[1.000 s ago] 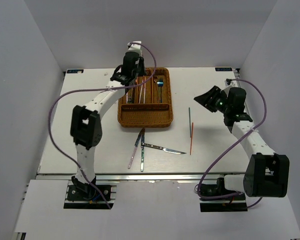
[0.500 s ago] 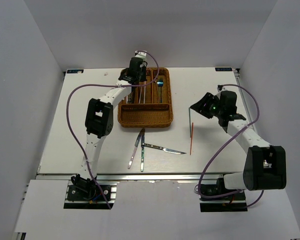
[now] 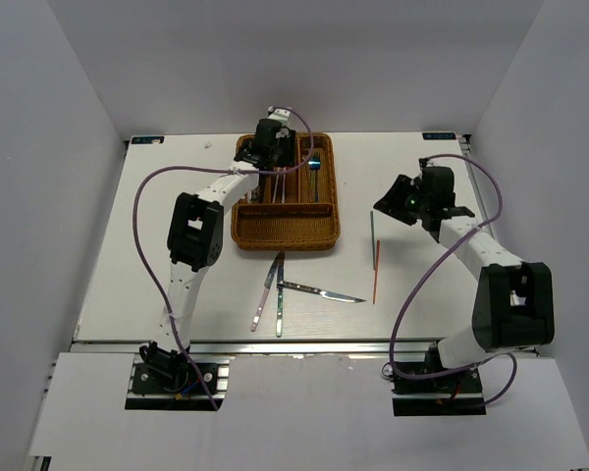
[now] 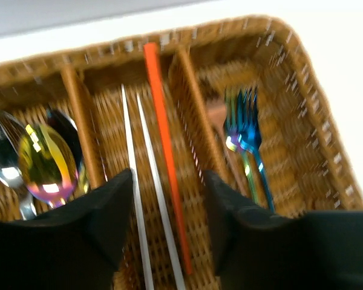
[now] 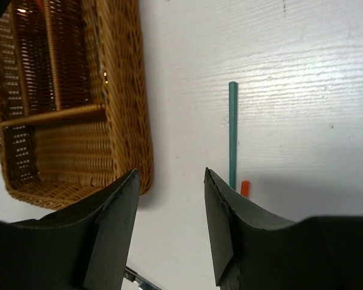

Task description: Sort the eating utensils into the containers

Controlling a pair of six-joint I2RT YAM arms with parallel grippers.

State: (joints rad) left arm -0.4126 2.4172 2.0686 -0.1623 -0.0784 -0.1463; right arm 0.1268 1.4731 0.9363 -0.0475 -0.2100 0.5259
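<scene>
Left pincer (image 4: 166, 181): spread wide, holding nothing, above the middle slot of the wicker tray (image 4: 302, 78).
Middle slot: a red chopstick (image 4: 163, 151) lay beside two white chopsticks (image 4: 133, 193).
Right pincer (image 5: 170, 181): wide, empty, over the bench (image 5: 302, 60) near the green chopstick's far end.
Likely step: fetching the green chopstick.
Doing it well: centre over the stick, straddle it crosswise near mid-length, close low, and spare the second red chopstick (image 5: 244, 188) just beside its end.

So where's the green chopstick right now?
In the top view the green chopstick lies on the table, right of the wicker tray, its near end beside the red chopstick.
</scene>
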